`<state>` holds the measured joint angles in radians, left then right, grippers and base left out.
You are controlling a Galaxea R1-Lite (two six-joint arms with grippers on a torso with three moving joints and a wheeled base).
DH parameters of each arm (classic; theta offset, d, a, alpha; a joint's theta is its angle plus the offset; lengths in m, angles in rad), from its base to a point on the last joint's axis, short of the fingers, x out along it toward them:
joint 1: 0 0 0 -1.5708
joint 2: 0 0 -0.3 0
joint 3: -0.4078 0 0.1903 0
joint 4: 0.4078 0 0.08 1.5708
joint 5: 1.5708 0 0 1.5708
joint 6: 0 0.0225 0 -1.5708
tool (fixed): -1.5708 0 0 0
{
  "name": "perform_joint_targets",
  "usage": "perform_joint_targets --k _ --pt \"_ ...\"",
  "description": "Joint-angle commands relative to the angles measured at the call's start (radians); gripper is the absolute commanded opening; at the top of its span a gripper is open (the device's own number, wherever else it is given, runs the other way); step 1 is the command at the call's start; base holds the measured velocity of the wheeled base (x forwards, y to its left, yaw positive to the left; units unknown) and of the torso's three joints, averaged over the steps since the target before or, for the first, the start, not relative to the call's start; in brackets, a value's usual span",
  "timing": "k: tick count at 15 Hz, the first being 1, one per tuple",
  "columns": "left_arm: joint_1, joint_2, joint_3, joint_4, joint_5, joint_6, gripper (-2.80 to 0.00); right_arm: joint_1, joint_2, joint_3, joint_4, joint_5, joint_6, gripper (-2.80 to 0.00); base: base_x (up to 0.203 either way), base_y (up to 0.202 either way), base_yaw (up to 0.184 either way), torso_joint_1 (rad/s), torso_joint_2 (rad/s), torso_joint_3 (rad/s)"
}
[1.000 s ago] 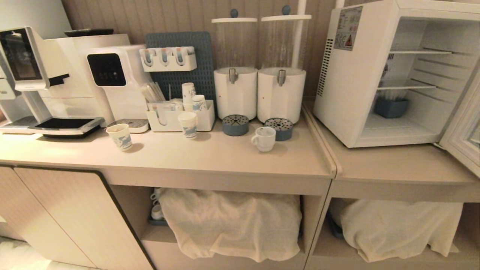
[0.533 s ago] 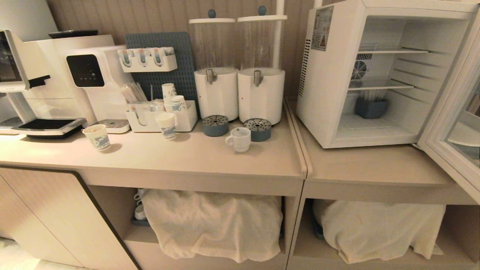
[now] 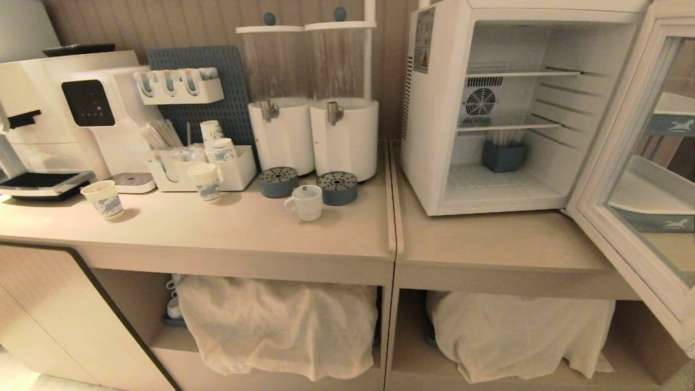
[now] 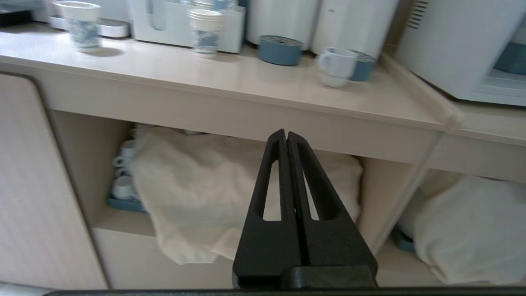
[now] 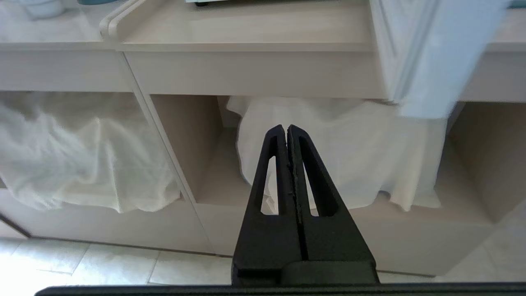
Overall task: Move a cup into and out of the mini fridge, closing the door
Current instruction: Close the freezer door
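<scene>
Everything on view has slid leftward since a second ago, so the robot itself has shifted; nothing on the counter (image 3: pixel 326 239) has budged. Its white cup (image 3: pixel 306 202) stands before the two drink dispensers (image 3: pixel 312 130). Beside them the mini fridge (image 3: pixel 488 108) gapes, its door (image 3: pixel 635 179) swung wide. Both the left hand (image 4: pixel 286 133) and right hand (image 5: pixel 286 128) hang low before the cabinet, pinched closed and empty.

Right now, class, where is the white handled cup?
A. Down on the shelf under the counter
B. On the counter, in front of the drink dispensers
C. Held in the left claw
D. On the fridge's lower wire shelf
B: the cup stands on the counter just in front of the dispensers, outside the open mini fridge.
</scene>
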<state>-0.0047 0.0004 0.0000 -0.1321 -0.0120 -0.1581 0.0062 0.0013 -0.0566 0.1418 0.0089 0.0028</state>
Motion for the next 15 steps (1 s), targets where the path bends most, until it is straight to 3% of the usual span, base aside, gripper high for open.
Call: perform_joint_targets --k 1,15 --pt "0.0 -0.005 0.04 -0.001 0.0 -0.001 -2.8 0.0 0.002 0.0 0.001 0.0 0.0 -2.8 0.0 -0.196 -0.003 0.003 0.0 0.006" --pt "0.0 -0.005 0.04 -0.001 0.0 -0.001 -2.8 0.0 0.003 0.0 0.001 0.0 0.0 -2.8 0.0 -0.192 0.0 0.003 0.0 0.002"
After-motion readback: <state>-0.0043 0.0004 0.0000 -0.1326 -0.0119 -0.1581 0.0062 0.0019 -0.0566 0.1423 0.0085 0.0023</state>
